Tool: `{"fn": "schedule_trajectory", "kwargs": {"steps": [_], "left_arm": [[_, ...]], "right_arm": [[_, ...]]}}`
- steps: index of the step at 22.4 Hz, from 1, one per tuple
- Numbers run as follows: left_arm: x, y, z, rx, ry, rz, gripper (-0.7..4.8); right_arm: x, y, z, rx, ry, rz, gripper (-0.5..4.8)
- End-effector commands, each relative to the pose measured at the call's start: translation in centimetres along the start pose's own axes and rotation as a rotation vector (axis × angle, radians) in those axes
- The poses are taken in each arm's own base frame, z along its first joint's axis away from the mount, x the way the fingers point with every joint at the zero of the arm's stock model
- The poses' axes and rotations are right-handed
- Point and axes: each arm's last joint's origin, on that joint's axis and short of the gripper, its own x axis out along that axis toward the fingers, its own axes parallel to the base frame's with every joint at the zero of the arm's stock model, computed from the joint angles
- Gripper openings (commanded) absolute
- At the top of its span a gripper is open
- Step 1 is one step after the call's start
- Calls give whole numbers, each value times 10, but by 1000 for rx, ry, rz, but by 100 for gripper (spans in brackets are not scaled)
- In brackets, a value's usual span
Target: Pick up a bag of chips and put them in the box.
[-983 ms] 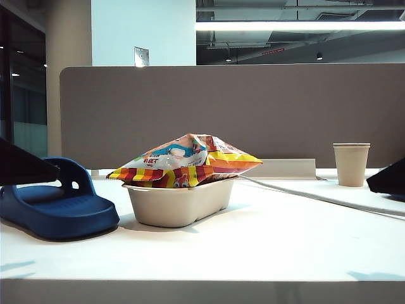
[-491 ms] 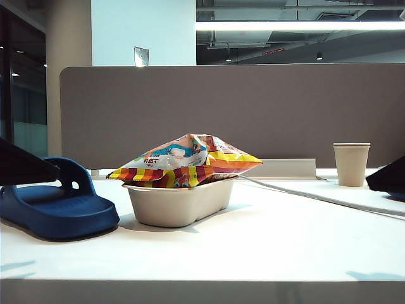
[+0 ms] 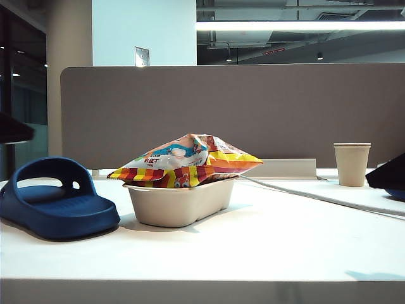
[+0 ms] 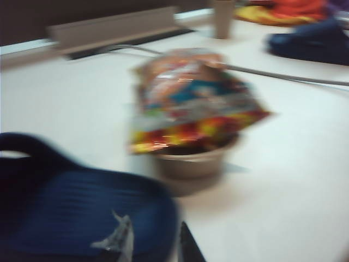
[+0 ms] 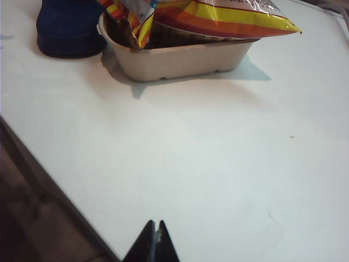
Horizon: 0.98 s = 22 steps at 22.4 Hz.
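Observation:
The bag of chips (image 3: 190, 161), striped red, orange and yellow, lies across the top of the beige box (image 3: 180, 204) in the middle of the table and overhangs both ends. The left wrist view shows the bag (image 4: 191, 103) and the box (image 4: 192, 162) blurred. My left gripper (image 4: 155, 229) is open and empty, back from the box and over the blue slipper (image 4: 76, 202). My right gripper (image 5: 155, 225) is shut on nothing, hovering near the table's front edge, well away from the box (image 5: 174, 57) and the bag (image 5: 223, 13).
A blue slipper (image 3: 54, 202) lies left of the box. A beige paper cup (image 3: 351, 163) stands at the back right, and a grey cable (image 3: 316, 196) runs past it. A brown divider panel (image 3: 253, 114) closes off the back. Dark arm parts show at both side edges.
The left arm's dark shape has risen and drawn off to the left in the exterior view, uncovering the slipper's top. The bag and the box have not moved; the right arm has risen slightly.

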Motion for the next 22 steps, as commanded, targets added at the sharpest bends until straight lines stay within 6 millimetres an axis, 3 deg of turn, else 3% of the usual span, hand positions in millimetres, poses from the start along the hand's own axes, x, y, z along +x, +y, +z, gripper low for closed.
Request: {"fn": "schedule_trajectory", "kwargs": {"steps": [1,11,22], "left_arm": [[-6,10,5,3,-55,105,111],[-20,28,10,17,-134,317,111],[-24,28,13,34,-176,343,111]], "right_arm": [[0,0,2,6,-23,0,0],[-1,-17,3,56,-45,-150,0],[-11,-51,3,148,-81,-475,0]]}}
